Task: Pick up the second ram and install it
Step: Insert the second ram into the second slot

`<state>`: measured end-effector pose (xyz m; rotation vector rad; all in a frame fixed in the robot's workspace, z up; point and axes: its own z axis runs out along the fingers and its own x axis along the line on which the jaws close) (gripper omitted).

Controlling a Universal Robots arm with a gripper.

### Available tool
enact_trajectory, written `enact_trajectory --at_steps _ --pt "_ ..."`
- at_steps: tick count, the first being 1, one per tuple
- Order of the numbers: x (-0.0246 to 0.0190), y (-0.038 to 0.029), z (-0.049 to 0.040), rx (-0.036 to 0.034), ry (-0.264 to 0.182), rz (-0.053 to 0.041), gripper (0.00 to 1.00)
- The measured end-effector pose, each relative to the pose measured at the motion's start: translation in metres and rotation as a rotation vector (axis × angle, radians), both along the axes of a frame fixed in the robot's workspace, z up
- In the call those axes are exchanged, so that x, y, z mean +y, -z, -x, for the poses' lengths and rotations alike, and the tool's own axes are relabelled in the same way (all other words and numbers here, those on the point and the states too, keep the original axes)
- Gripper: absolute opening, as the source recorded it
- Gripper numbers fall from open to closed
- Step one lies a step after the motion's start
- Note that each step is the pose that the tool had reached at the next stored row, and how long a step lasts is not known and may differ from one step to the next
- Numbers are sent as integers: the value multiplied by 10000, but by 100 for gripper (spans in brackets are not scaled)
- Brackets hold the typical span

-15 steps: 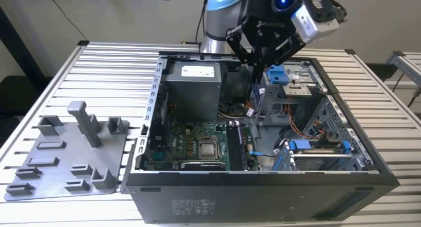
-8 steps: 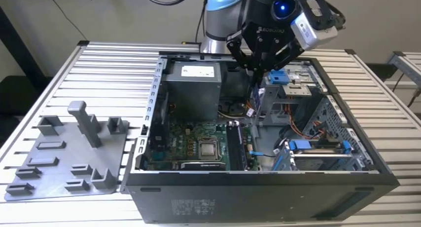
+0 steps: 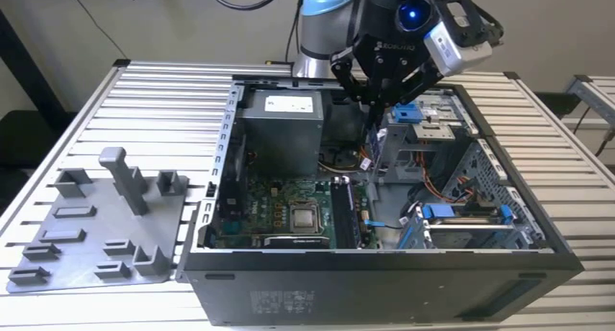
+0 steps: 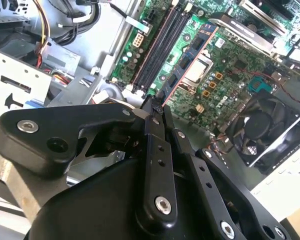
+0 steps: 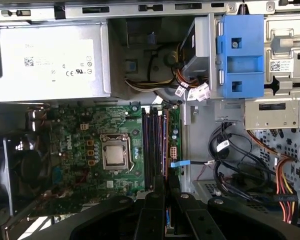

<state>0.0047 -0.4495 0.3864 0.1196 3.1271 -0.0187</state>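
My hand (image 3: 374,124) is clamped on the ram (image 3: 382,147), held edge-down over the open case (image 3: 384,266), above the slots (image 5: 154,145). My judgement: keep the stick parallel to 1 free slot, notch matched, pressure even.

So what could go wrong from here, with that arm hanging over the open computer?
The gripper seems to pinch the thin second ram, so the stick could tilt or slip. The memory slots are narrow and packed side by side. A slight offset might press the stick onto the motherboard instead. A blue-tagged cable lies right beside the slots and could snag.
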Motion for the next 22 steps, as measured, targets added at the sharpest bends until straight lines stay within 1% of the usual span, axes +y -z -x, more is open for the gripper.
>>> enact_trajectory --at_steps 3,13,22 --pt "-2 30 0 -1 1 -3 14" --pt "-5 180 -3 0 0 -1 14" --pt "-6 242 -3 0 0 -1 14"
